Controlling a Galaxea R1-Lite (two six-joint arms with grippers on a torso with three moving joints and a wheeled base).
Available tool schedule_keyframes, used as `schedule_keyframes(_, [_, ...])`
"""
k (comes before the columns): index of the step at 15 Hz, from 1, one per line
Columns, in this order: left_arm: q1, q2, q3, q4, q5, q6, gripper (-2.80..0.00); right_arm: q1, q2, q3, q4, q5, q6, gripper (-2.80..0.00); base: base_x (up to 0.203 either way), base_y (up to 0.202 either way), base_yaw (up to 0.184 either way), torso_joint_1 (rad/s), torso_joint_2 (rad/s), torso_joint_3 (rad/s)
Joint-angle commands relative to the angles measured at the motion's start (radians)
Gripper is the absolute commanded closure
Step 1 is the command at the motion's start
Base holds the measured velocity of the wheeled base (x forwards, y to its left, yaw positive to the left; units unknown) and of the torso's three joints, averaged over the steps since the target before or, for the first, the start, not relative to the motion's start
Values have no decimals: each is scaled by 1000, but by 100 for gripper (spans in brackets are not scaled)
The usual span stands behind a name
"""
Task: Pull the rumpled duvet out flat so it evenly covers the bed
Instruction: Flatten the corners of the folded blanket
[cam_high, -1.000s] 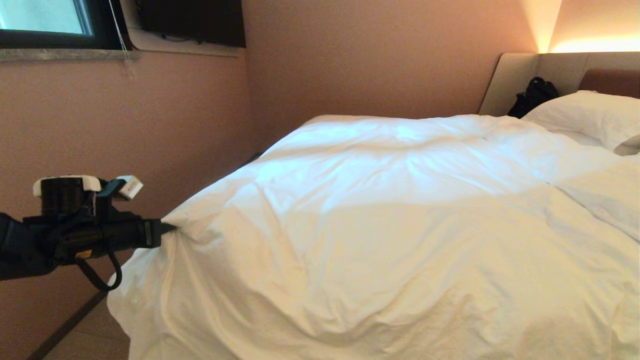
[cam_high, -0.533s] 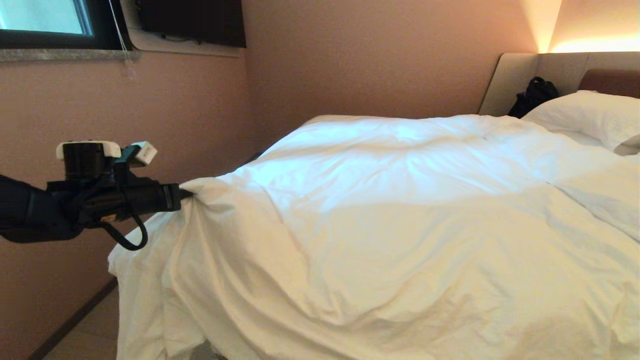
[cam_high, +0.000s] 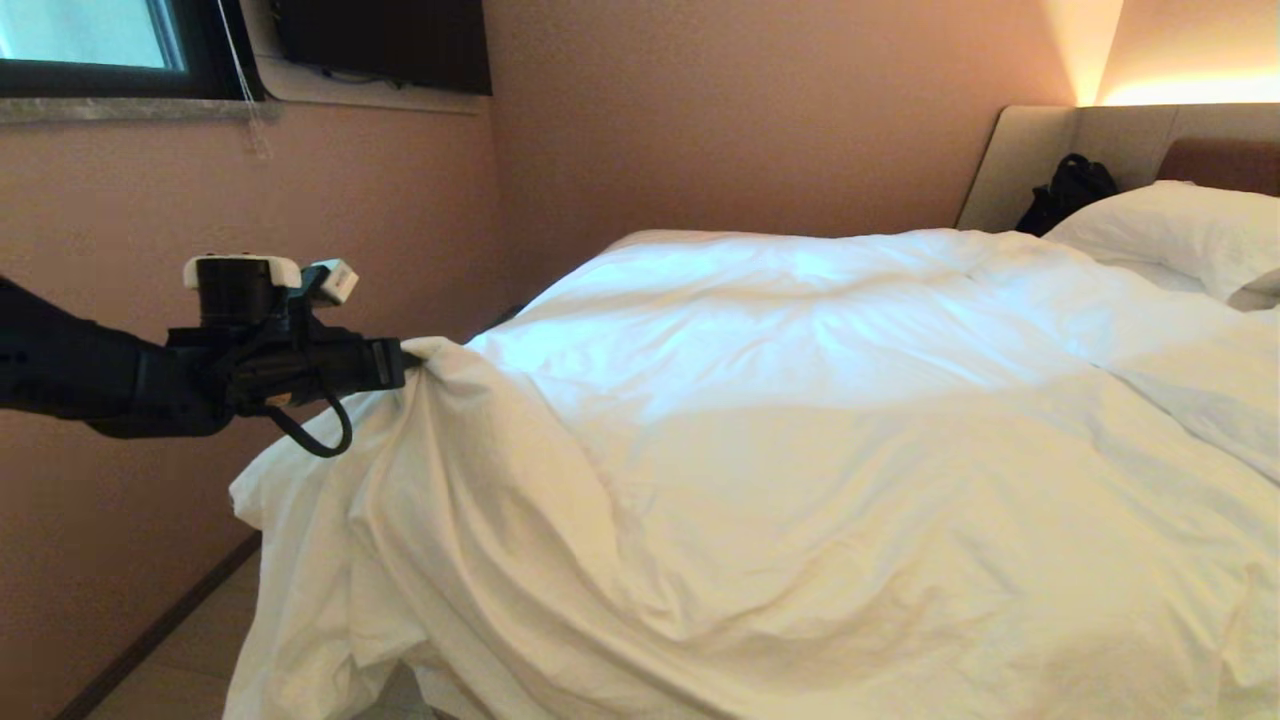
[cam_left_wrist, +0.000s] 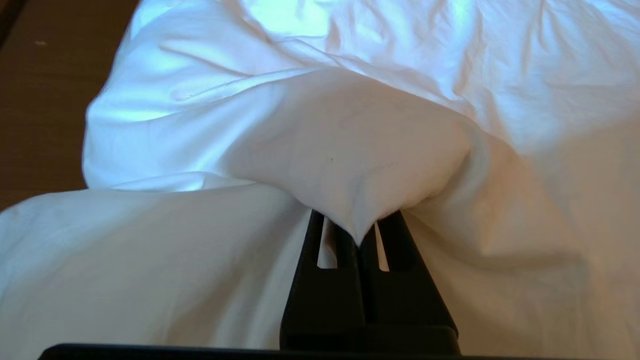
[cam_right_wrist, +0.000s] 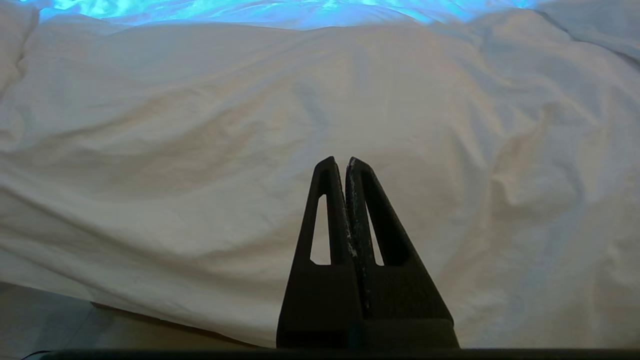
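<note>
Only by its wrist view, right gripper (cam_right_wrist: 345, 162) hangs closed above duvet (cam_right_wrist: 200, 125).

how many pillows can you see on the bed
1 for certain: a plump white pillow at the head of the bed, against the headboard on the far right. A second white edge just below it at the frame's right border may be another; the frame cuts it off.

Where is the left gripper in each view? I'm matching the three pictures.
Head view: left gripper at left, shut on a duvet fold.
Left wrist view: bottom centre, fold pinched.
Right wrist view: not in it.
Shared landmark: the duvet.
</note>
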Motion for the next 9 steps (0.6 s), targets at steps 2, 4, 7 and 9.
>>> schedule_keyframes(2, [-13,52,-63,43,3,-49,0,0,1,0,0,0,-1,0,0,0,0,0,0,0])
schedule_keyframes(4, [-13,67,-100,108,4,-65,0,1,1,0,0,0,-1,0,0,0,0,0,0,0])
schedule_keyframes(7, [-15,85,-132,178,4,-67,0,1,1,0,0,0,-1,0,0,0,0,0,0,0])
schedule_keyframes(9, [-21,98,-150,244,10,-71,0,1,1,0,0,0,-1,0,0,0,0,0,0,0])
